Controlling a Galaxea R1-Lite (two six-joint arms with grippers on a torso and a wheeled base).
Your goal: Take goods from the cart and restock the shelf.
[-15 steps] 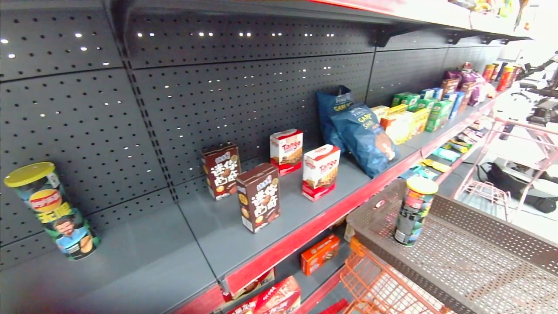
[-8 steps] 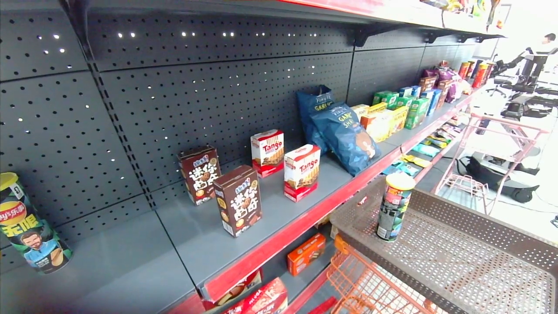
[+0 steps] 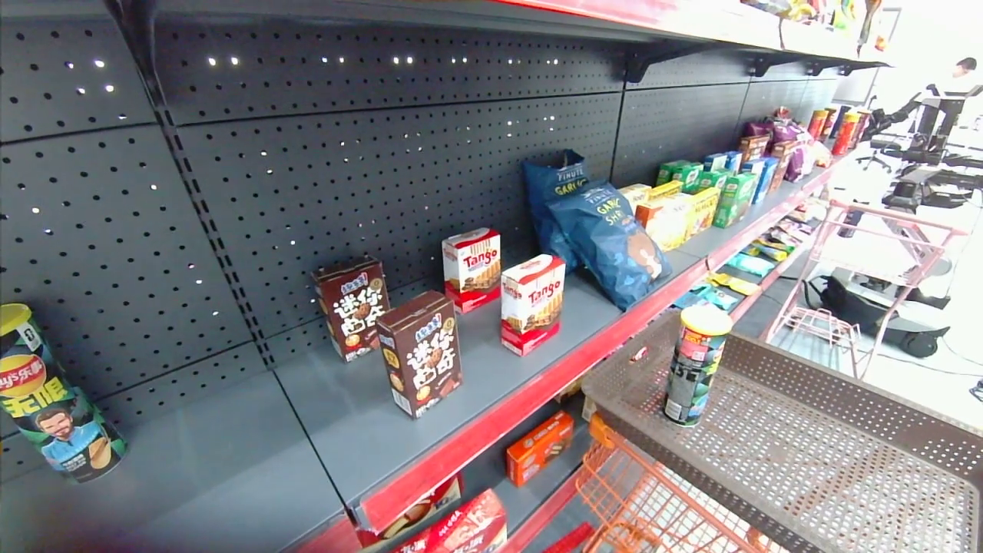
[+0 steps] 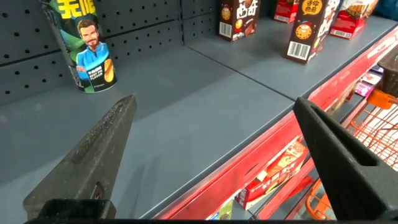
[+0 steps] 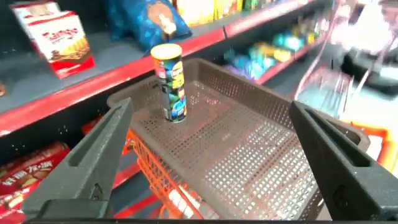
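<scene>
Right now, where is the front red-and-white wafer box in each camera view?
Head view: front wafer box stands mid-shelf, between the brown biscuit box and the blue snack bag.
Left wrist view: front wafer box, cut by the frame edge, just beyond the brown biscuit box.
Right wrist view: front wafer box on the shelf, beyond the chip can.
Shared landmark: the shelf's red front edge.

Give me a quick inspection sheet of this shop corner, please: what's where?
Surface: grey shelf, wide bare stretch near its left end.
Job's things: cart can upright on the brown tray; shelf can upright at the shelf's left.
Clutter: brown boxes, red-and-white boxes, blue bags farther along the shelf.
Tools: left tool open, facing the shelf; right tool open, facing the tray.
Cables: nothing seen.
Surroundings: pink cart farther off; orange box on a lower shelf.
</scene>
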